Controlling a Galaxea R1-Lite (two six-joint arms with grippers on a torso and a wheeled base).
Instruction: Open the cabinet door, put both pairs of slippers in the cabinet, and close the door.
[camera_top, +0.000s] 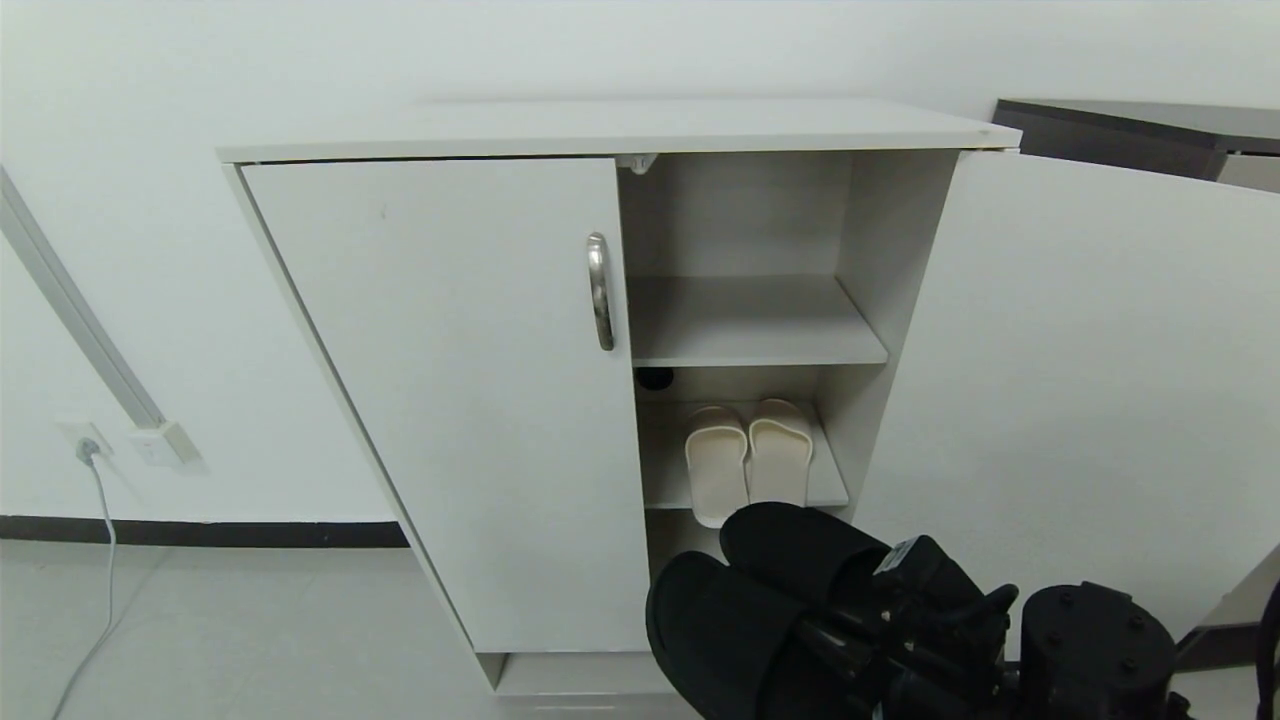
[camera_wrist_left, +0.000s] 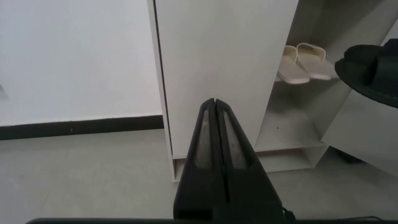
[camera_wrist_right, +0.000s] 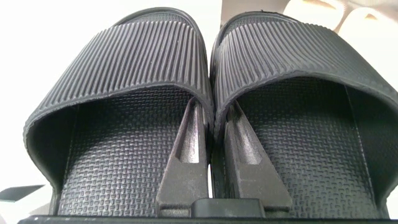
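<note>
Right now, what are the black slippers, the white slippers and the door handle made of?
black slippers: likely soft rubber or foam, matte, with ribbed straps and dimpled soles. white slippers: probably the same moulded foam, smooth and matte. door handle: looks like brushed metal, from its silvery sheen.

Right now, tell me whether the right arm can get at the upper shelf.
Probably yes: the right door stands wide open, the upper shelf is bare, and the right gripper, holding the black slippers, is near the opening.
</note>
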